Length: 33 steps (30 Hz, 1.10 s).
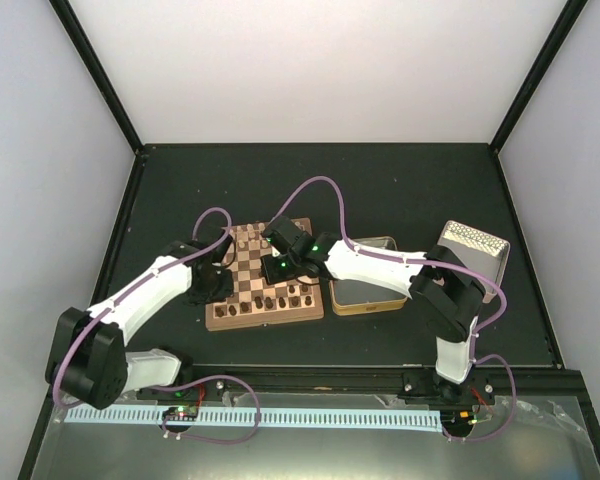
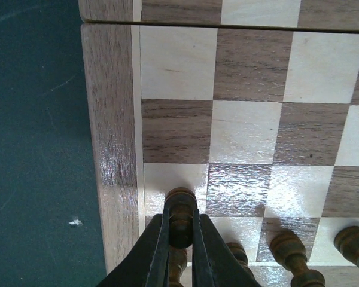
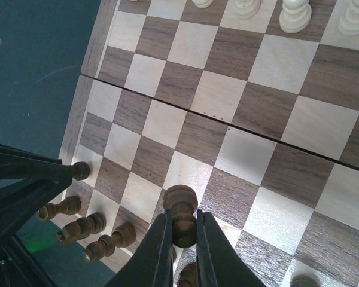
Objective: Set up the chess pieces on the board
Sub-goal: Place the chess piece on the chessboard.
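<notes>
The board [image 1: 242, 262] lies mid-table, with dark brown pieces [image 1: 280, 299] along its near rows and cream pieces [image 1: 244, 240] at the far side. My left gripper [image 1: 218, 283] is shut on a dark pawn [image 2: 180, 200] over the light square by the board's left border [image 2: 110, 131]. My right gripper [image 1: 278, 268] is shut on another dark pawn [image 3: 179, 196] above the board's middle-near squares. In the right wrist view the left gripper's fingers [image 3: 30, 179] and its pawn [image 3: 79, 171] show at the left edge. Whether either pawn touches the board I cannot tell.
An open metal tin [image 1: 365, 290] sits right of the board, its lid [image 1: 472, 250] farther right. Dark pieces [image 2: 290, 248] stand close to the left gripper; more [image 3: 81, 227] stand near the board's corner. Cream pieces [image 3: 296, 15] line the far rows.
</notes>
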{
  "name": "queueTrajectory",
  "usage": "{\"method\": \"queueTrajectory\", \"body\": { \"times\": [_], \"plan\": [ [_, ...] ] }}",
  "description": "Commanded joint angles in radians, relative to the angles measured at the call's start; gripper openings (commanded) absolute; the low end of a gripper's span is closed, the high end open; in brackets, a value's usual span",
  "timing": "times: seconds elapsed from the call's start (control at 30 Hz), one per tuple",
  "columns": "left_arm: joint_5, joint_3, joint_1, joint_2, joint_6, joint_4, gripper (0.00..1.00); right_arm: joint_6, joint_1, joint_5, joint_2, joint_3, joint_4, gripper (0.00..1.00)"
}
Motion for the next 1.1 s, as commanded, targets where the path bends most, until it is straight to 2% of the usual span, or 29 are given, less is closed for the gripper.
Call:
{"method": "queueTrajectory", "body": {
  "times": [0.0,0.2,0.37,0.7,0.87,1.07],
  "plan": [
    [-0.019,-0.005,0.009,0.023,-0.006,0.026,0.05,-0.011,0.008,0.028,-0.026,0.026,-0.003,0.02],
    [-0.026,-0.004,0.009,0.032,-0.009,0.024,0.07,-0.009,0.01,0.024,-0.027,0.023,0.0,0.02],
    [-0.032,-0.005,0.009,0.034,-0.012,0.026,0.18,-0.011,0.013,0.024,-0.028,0.023,0.0,0.03],
    [-0.05,0.03,0.009,-0.022,-0.004,0.021,0.28,-0.024,0.031,0.052,-0.011,0.059,-0.041,0.03],
    [-0.104,0.062,0.009,-0.126,-0.016,-0.015,0.3,-0.037,0.045,0.098,-0.018,0.093,-0.1,0.03],
    [-0.205,0.069,0.009,-0.386,-0.05,-0.04,0.37,-0.063,0.083,0.225,-0.001,0.164,-0.208,0.03]
  ]
}}
